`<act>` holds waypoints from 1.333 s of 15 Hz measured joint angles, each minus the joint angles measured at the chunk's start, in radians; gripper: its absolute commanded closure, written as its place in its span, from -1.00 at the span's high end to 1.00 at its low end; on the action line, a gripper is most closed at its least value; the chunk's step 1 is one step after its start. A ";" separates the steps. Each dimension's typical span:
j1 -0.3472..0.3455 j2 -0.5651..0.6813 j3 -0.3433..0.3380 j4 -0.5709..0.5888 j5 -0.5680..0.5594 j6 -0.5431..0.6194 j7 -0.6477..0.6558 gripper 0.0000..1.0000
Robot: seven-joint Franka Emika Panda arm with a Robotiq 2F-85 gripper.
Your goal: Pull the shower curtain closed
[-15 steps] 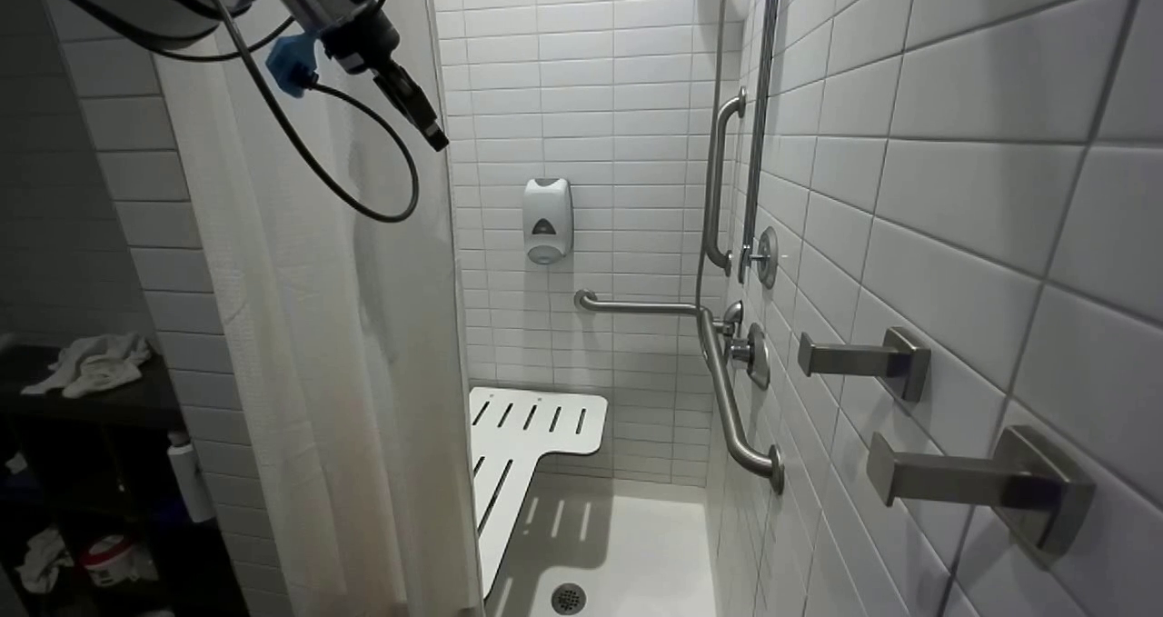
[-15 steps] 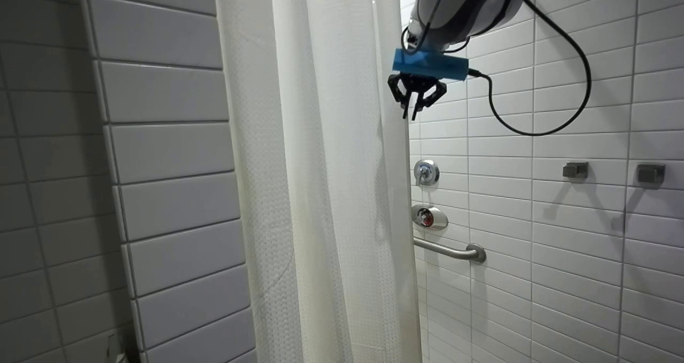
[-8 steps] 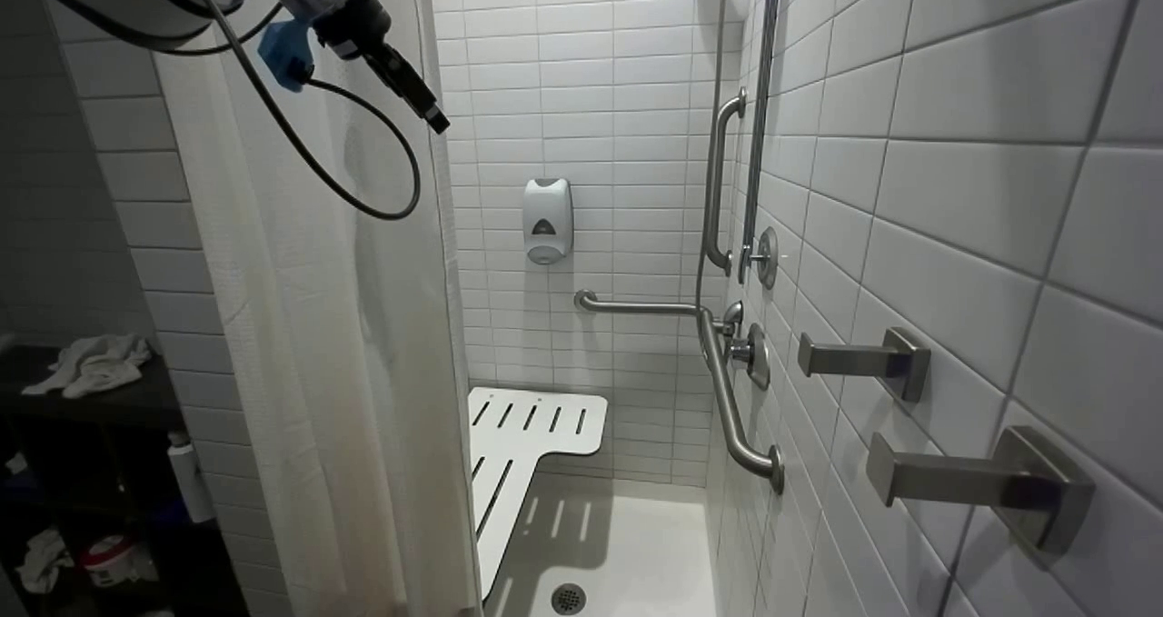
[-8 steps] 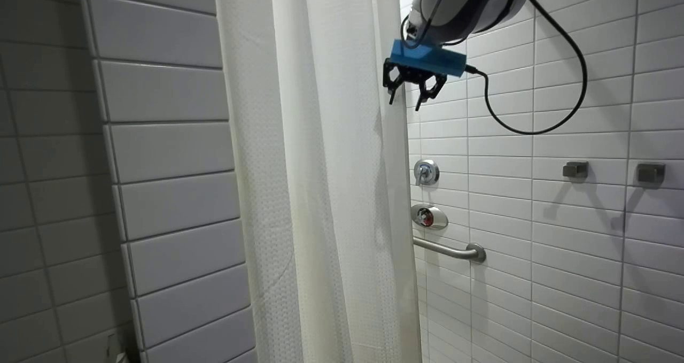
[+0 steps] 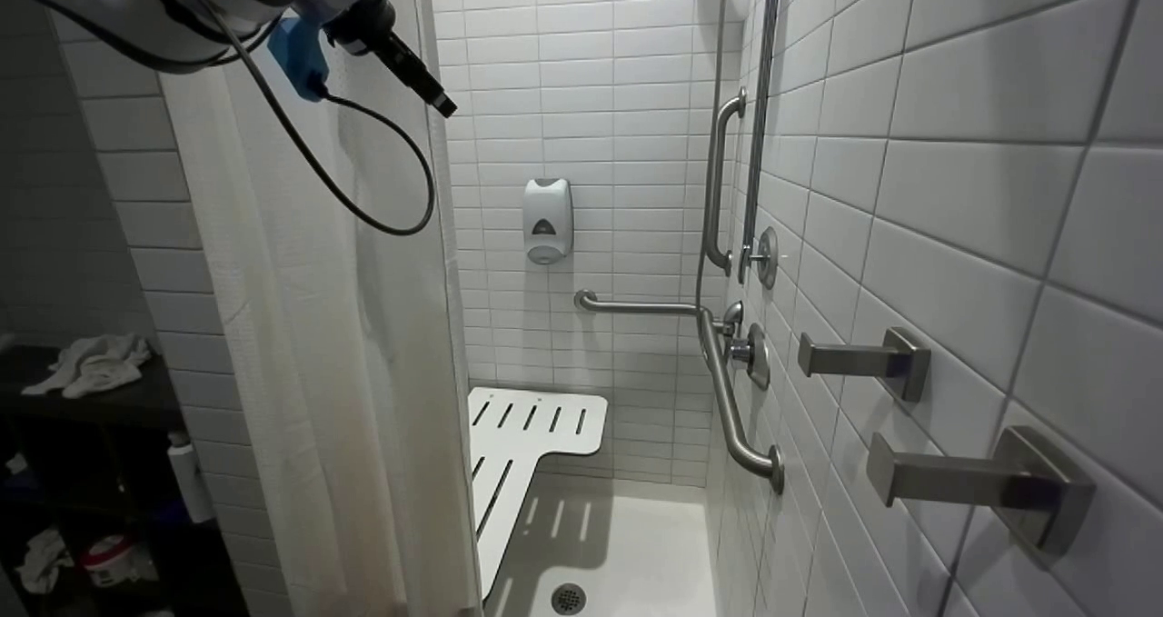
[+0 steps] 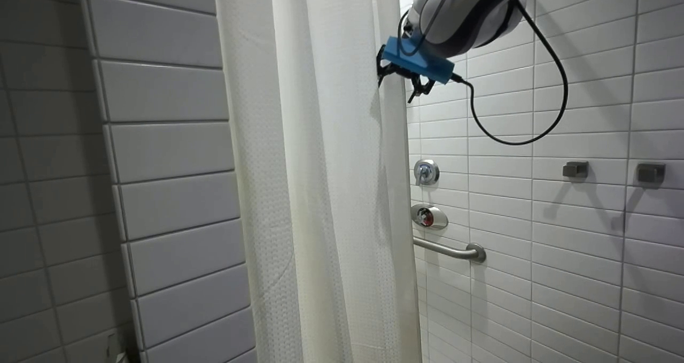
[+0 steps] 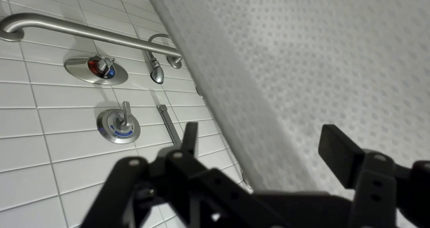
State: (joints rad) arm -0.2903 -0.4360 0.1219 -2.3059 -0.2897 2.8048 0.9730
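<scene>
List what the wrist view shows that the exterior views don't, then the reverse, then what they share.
Only the wrist view clearly shows the flat inner face of one fingertip and the blue patch on the dial.

Exterior only: in an exterior view, the soap dispenser, slatted seat and floor drain; in both exterior views, the wall hooks and the robot arm with its blue block.

All share the shower curtain, gripper, dial, lever valve and grab bar.

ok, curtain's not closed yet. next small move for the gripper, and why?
Probably ease the gripper forward, jaws open, toward the free edge of the shower curtain before gripping. In the wrist view that edge runs between the spread jaws, one seen over fabric, the other over tiled wall, so it looks lined up for a pinch; its depth is unclear.
</scene>
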 measured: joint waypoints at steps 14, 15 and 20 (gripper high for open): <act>-0.009 0.037 -0.007 0.028 0.051 -0.009 0.020 -0.99; -0.009 0.047 -0.017 0.042 0.071 -0.025 0.018 -0.99; -0.008 0.122 -0.091 0.161 0.168 -0.126 -0.001 -0.99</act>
State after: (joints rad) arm -0.2984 -0.3140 0.0305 -2.1448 -0.1218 2.6785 0.9719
